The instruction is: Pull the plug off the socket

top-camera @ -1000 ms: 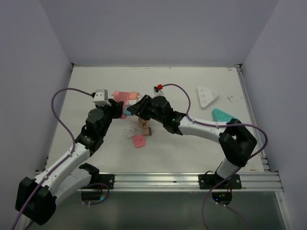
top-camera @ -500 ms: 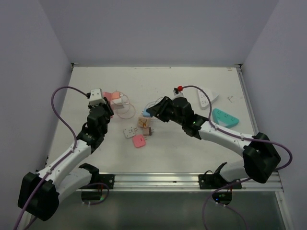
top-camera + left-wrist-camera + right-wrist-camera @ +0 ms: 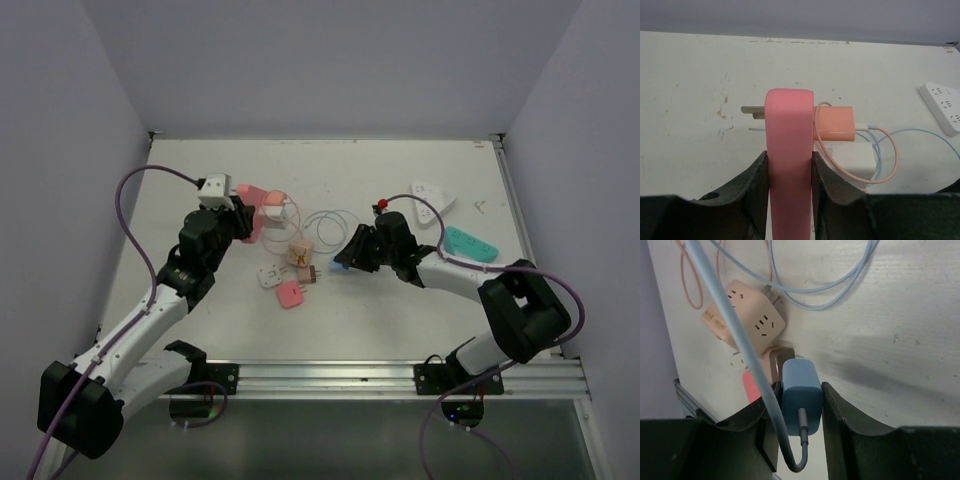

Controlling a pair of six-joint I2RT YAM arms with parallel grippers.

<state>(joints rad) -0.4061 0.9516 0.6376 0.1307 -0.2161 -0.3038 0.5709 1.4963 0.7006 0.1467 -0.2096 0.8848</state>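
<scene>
The left gripper (image 3: 788, 167) is clamped on the pink socket (image 3: 788, 125) at the far left of the bench (image 3: 400, 310), while the blue plug (image 3: 799, 382) is held clamped in the right gripper (image 3: 800, 400), well apart to the right, near a peach cube socket (image 3: 747, 315).

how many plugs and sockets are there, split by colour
pink: 2, pink socket strip, small pink piece
peach: 2, peach plug, cube socket
white: 3, white power strip, small adaptor, charger block
blue: 1, blue plug
teal: 1, teal strip
brown: 1, brown plug
total: 10
</scene>
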